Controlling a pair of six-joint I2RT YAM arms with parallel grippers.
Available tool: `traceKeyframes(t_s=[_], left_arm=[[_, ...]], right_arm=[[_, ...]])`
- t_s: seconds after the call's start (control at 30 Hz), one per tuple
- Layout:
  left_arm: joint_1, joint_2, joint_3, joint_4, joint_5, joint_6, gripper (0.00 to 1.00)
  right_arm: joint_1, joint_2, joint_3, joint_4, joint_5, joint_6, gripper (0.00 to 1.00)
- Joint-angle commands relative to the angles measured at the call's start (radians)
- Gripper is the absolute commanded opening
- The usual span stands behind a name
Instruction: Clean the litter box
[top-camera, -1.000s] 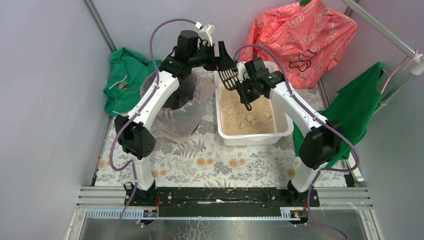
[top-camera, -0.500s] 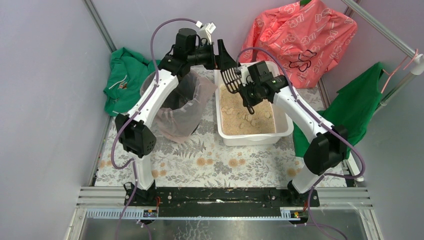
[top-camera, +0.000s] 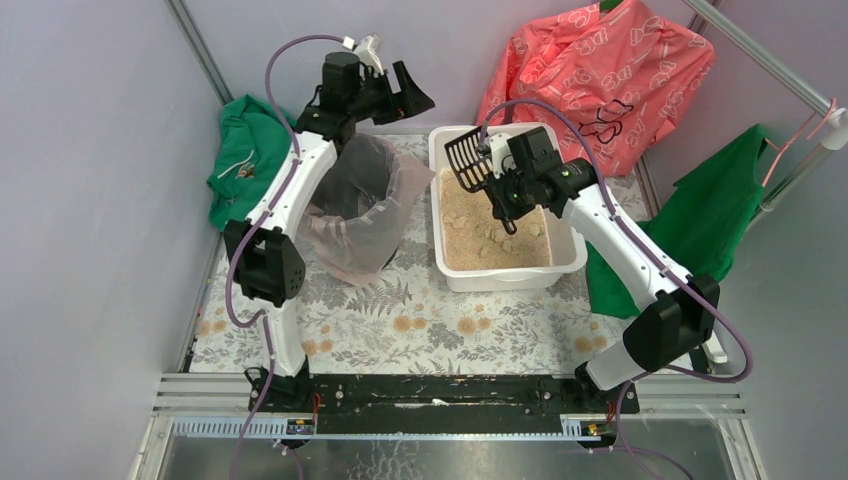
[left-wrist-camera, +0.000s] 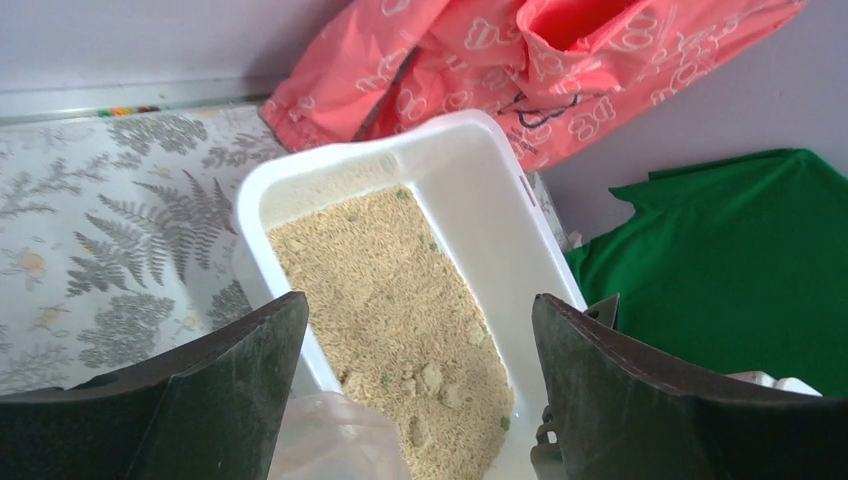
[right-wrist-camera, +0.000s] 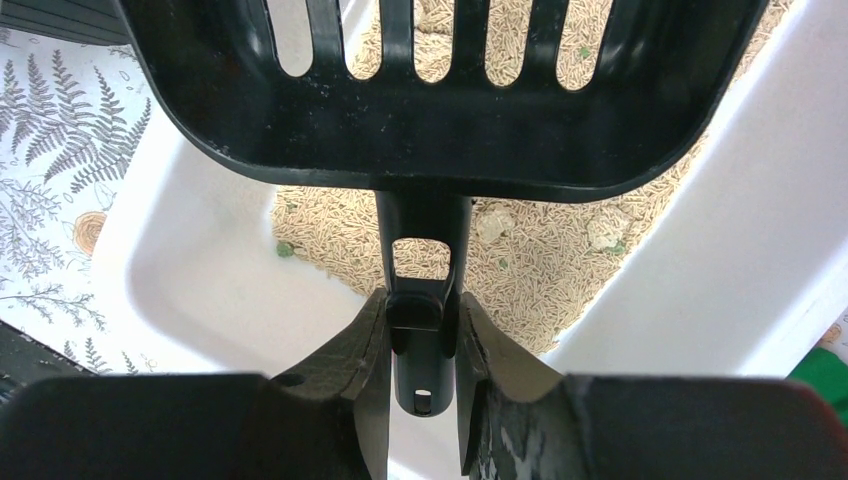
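Observation:
The litter box (top-camera: 510, 280) is a white tub holding tan granules (top-camera: 478, 248) with a few clumps (top-camera: 505, 240). My right gripper (top-camera: 497, 188) is shut on the handle (right-wrist-camera: 424, 345) of a black slotted scoop (top-camera: 462, 160). The scoop (right-wrist-camera: 430, 110) hangs empty over the far left corner of the box (right-wrist-camera: 190, 270). My left gripper (top-camera: 412, 92) is open and holds nothing. It hovers at the back, above the far rim of the black bin (top-camera: 355, 205). In the left wrist view its fingers (left-wrist-camera: 230, 380) frame the box (left-wrist-camera: 480, 190) and clumps (left-wrist-camera: 432, 378).
A clear bag (top-camera: 400, 190) lines the round black bin left of the box. A pink garment (top-camera: 600, 70) lies behind the box. Green garments lie at back left (top-camera: 245, 150) and at the right (top-camera: 720, 210). A fern-print cloth (top-camera: 400, 320) covers the table.
My left gripper drew back to the left, away from the scoop, still open. The right gripper stayed shut on the scoop and shifted slightly right over the box.

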Motion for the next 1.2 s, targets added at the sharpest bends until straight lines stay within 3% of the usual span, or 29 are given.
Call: traceKeyframes(t_s=[0.0, 0.4, 0.63, 0.83, 0.87, 1.17], left_arm=[[-0.044, -0.014, -0.010, 0.072, 0.012, -0.026, 0.91], [-0.194, 0.074, 0.064, 0.047, 0.173, -0.053, 0.90], [-0.212, 0.085, 0.033, 0.013, 0.205, -0.046, 0.66], [-0.212, 0.075, 0.018, -0.011, 0.198, -0.019, 0.15], [-0.211, 0.075, 0.019, -0.016, 0.198, -0.017, 0.02], [-0.209, 0.070, 0.017, -0.002, 0.208, -0.052, 0.00]], right_arm=[[0.008, -0.018, 0.023, 0.001, -0.040, -0.019, 0.00], [0.009, 0.009, 0.069, 0.009, -0.064, -0.023, 0.00], [0.008, -0.016, 0.064, -0.002, -0.042, -0.029, 0.00], [0.009, -0.025, 0.060, -0.006, -0.036, -0.023, 0.00], [0.009, -0.025, 0.060, -0.005, -0.035, -0.022, 0.00], [0.008, -0.023, 0.088, 0.022, -0.019, 0.004, 0.00]])
